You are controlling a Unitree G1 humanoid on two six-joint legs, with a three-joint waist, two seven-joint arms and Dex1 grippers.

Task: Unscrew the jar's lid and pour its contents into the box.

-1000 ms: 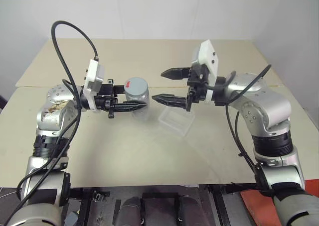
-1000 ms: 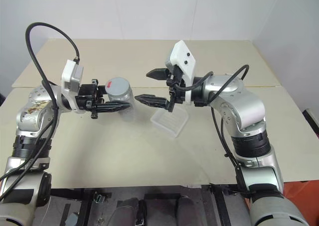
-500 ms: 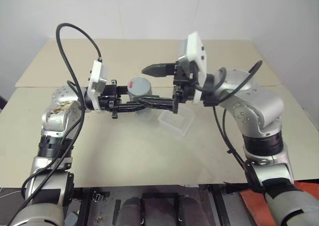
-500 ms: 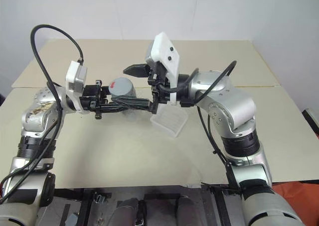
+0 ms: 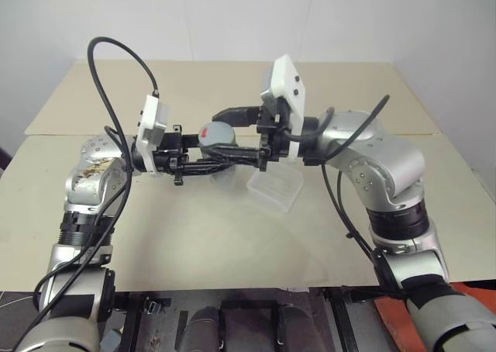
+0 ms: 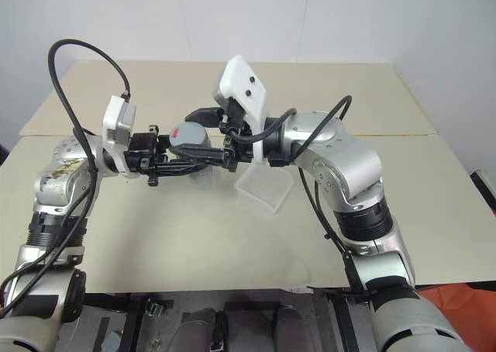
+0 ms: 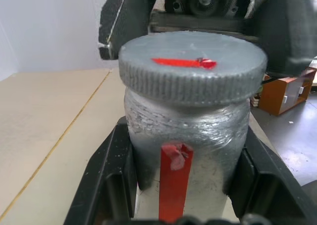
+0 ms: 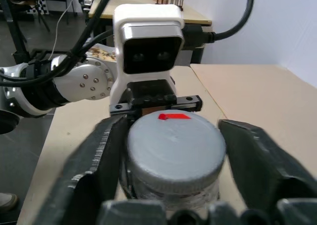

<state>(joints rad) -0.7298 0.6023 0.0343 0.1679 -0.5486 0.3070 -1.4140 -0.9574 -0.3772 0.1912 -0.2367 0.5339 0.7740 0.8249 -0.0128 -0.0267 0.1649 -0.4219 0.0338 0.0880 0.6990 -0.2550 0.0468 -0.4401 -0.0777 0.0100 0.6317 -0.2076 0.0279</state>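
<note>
**Lid pinched, jar axis upright**

Left gripper clamps the jar upright, just left of the box. Right gripper, reaching from the right, closes its jaws on the lid, one far side, one near.

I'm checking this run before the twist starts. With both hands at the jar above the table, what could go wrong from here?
1. In the right wrist view the right hand straddles the lid with a gap on one side; it may slip when turning.
2. The left hand holds the jar low on its body, so it could spin in the grip.
3. The box sits just right of the jar; a freed lid could drop into it.
</note>
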